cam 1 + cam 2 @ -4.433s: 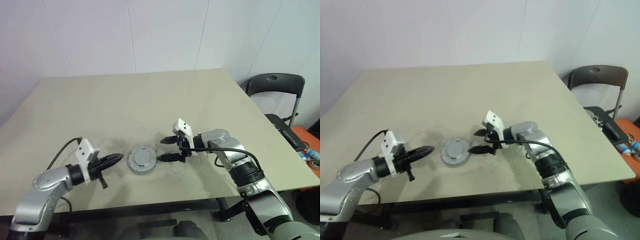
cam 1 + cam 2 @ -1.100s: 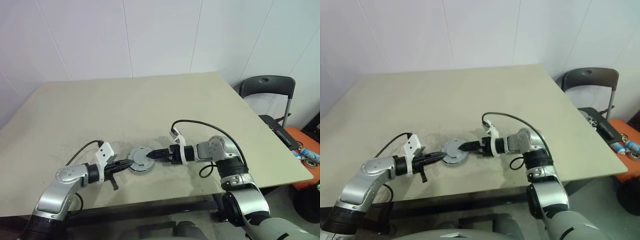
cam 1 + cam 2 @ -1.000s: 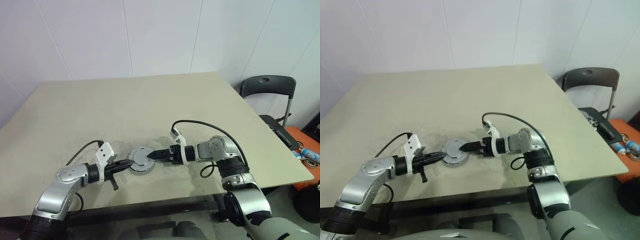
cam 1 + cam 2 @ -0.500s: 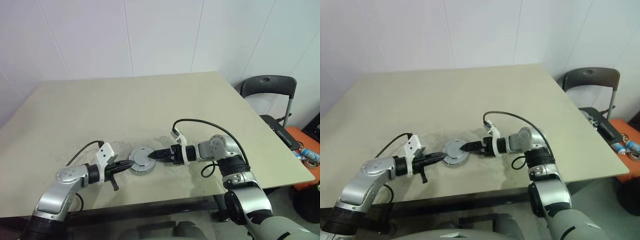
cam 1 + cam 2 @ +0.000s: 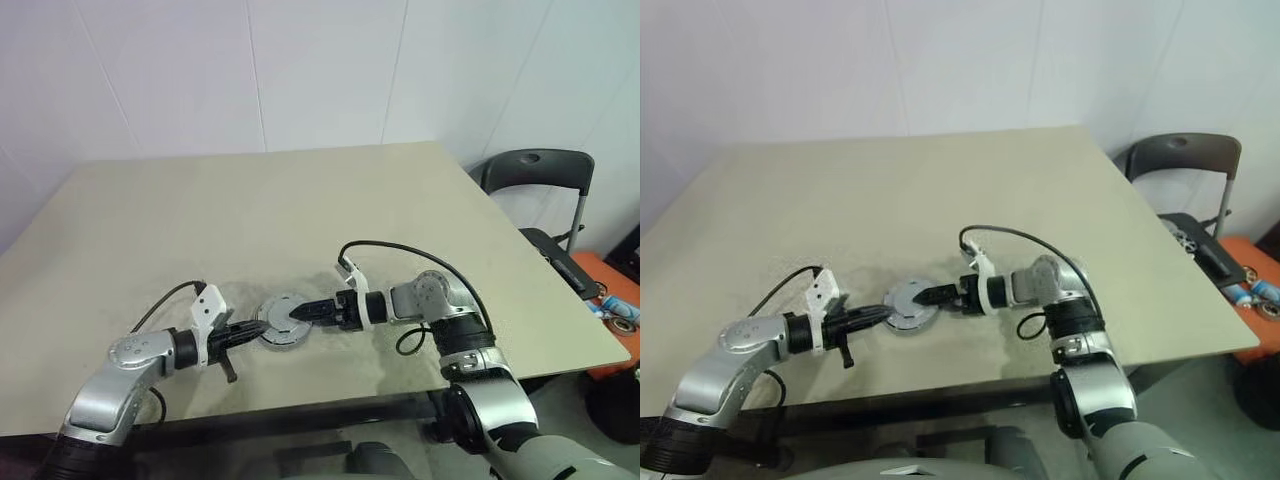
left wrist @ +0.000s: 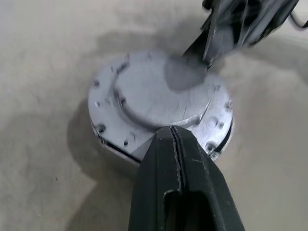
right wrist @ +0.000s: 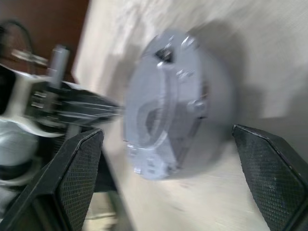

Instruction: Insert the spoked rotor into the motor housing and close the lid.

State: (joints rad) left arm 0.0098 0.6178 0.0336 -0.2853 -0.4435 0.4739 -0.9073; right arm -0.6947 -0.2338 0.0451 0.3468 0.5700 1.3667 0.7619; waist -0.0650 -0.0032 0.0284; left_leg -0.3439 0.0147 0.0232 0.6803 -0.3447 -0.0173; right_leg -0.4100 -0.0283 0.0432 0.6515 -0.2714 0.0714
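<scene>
The lid [image 6: 161,103] covers the motor housing [image 7: 192,139], hiding whatever lies inside. In the right wrist view the housing and left hand [image 7: 113,109] are blurred.

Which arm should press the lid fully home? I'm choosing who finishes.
Left, probably: its shut fingers already rest at the lid edge, while the right fingers stand open, straddling it.

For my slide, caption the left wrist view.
Shut left gripper at the edge of the lid, holding nothing.
</scene>
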